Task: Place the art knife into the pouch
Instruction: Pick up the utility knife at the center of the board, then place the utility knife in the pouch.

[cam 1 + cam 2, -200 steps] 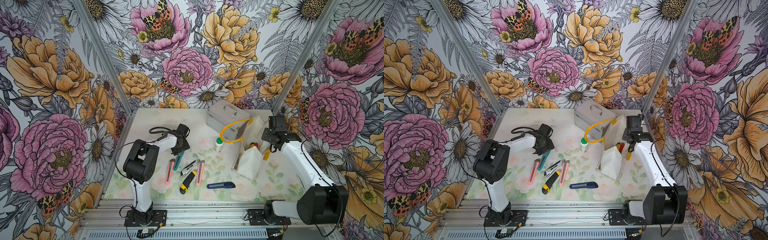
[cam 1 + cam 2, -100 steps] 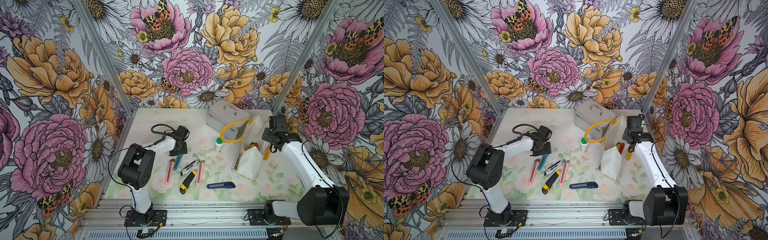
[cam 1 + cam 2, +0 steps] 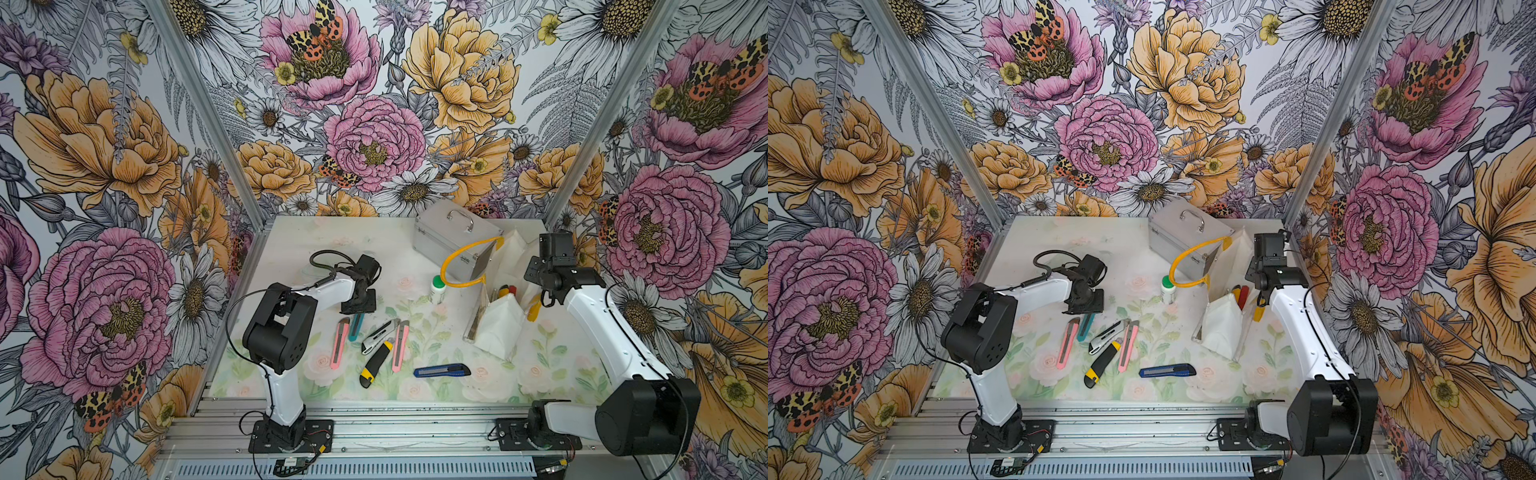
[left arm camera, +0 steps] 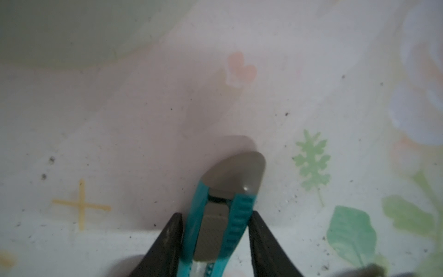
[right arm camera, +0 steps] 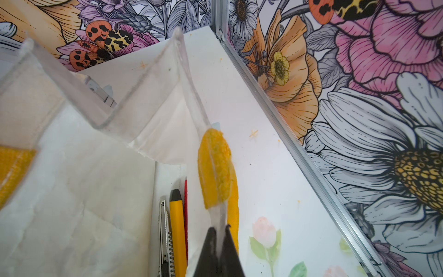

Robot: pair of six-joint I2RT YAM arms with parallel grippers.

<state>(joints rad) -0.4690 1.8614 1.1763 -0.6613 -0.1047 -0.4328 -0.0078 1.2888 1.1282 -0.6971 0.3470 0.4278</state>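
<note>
Left fingers (image 4: 167, 247) are straddling the teal knife (image 4: 230, 211) on the table (image 4: 119, 144), narrowly apart, ready for gripping. Right fingers (image 5: 208, 254) are pinching the pouch (image 5: 72, 191) by its rim, holding its mouth open.

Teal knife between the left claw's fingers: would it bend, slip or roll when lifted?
The teal knife looks like rigid plastic, so it probably stays straight. Its ribbed edge, facing a finger of the left gripper, should resist slipping. It lies flat on the table, so rolling seems unlikely, though gripped near one end it may droop.
</note>
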